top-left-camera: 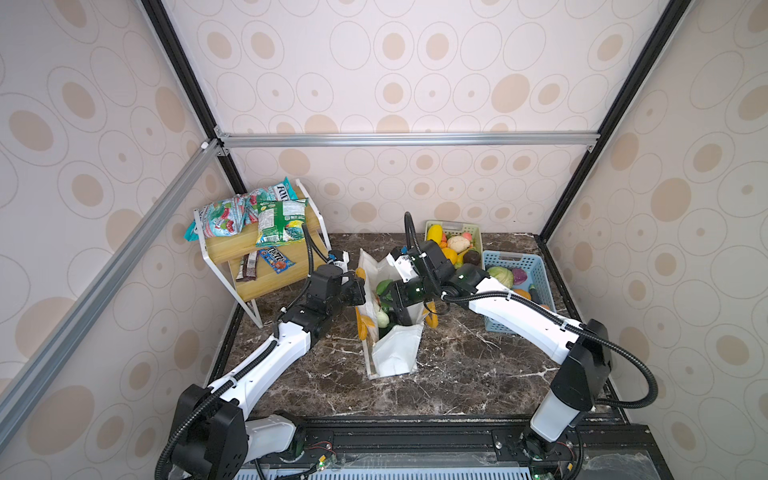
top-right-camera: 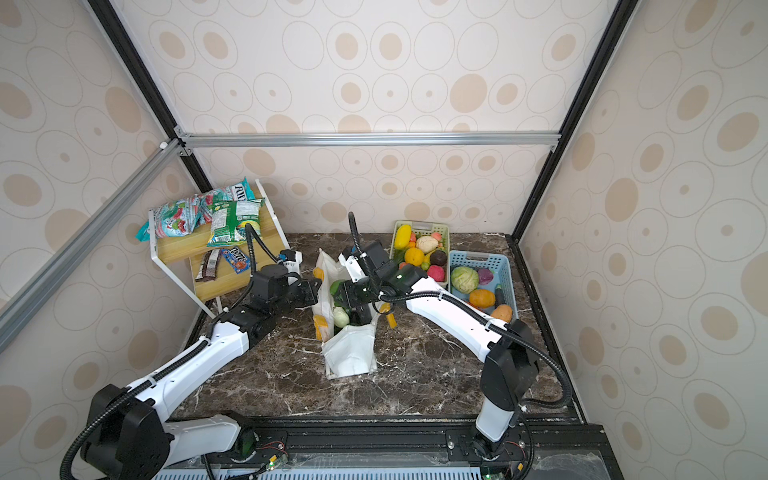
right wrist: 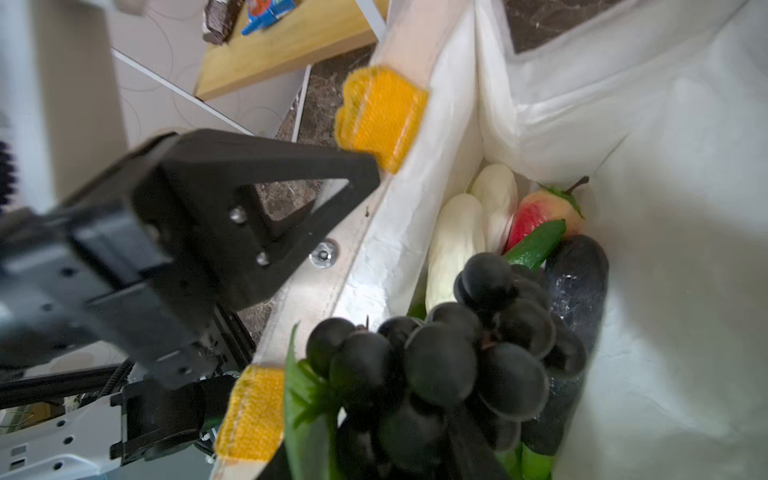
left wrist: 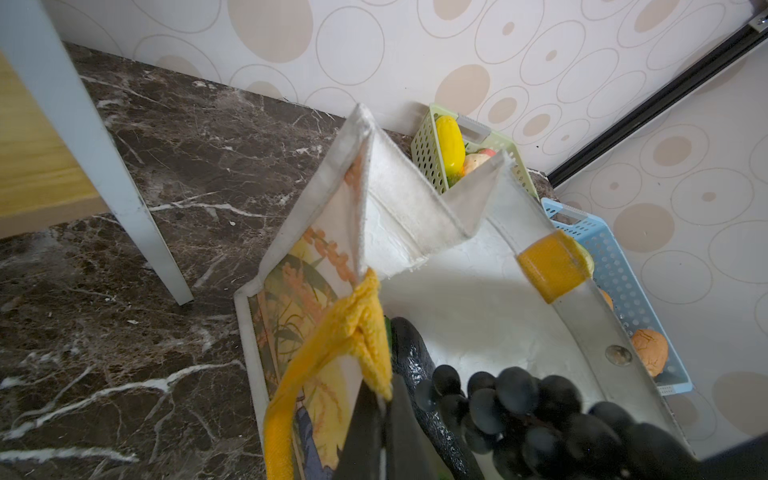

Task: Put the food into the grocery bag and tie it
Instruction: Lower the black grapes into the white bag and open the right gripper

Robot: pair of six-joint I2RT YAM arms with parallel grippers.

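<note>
Right wrist view: right pincer (top-left-camera: 405, 313) pinches the grapes (right wrist: 440, 357) in the mouth of the bag (right wrist: 665, 291), straight above the food (right wrist: 457, 237); left pincer (right wrist: 372, 164) is clamped on the handle (right wrist: 382, 112).

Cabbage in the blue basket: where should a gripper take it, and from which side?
Take the cabbage across its round middle, coming straight down from above. The walls of the blue basket and the purple piece close beside it shut off the sides. Only its domed top is exposed, so spread the jaws wide.
</note>
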